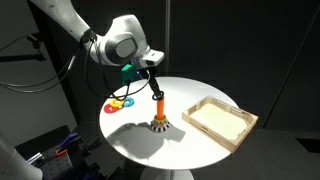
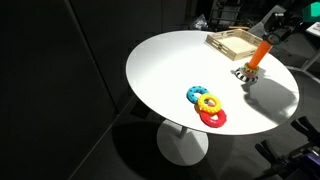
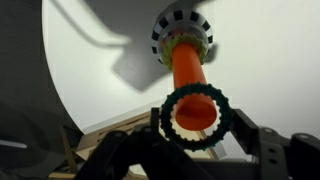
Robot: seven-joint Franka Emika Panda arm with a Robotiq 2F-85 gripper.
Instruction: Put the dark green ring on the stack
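In the wrist view my gripper (image 3: 196, 132) is shut on the dark green ring (image 3: 168, 120), gripping it on both sides. The ring hangs just above the top of the orange peg of the stack (image 3: 190, 65), and the peg's tip shows through the ring's open centre. The black-and-white base (image 3: 183, 28) stands on the white table. In both exterior views the gripper (image 1: 151, 74) (image 2: 284, 26) is directly over the peg (image 1: 157, 106) (image 2: 259, 54). The ring itself is small but can be made out there.
A shallow pale wooden tray (image 1: 222, 120) (image 2: 232, 42) lies beside the stack. A cluster of blue, yellow and red rings (image 1: 120, 102) (image 2: 207, 106) lies farther off on the round white table (image 1: 140, 145) (image 2: 165, 65). The table edge is close only on the left side of the wrist view.
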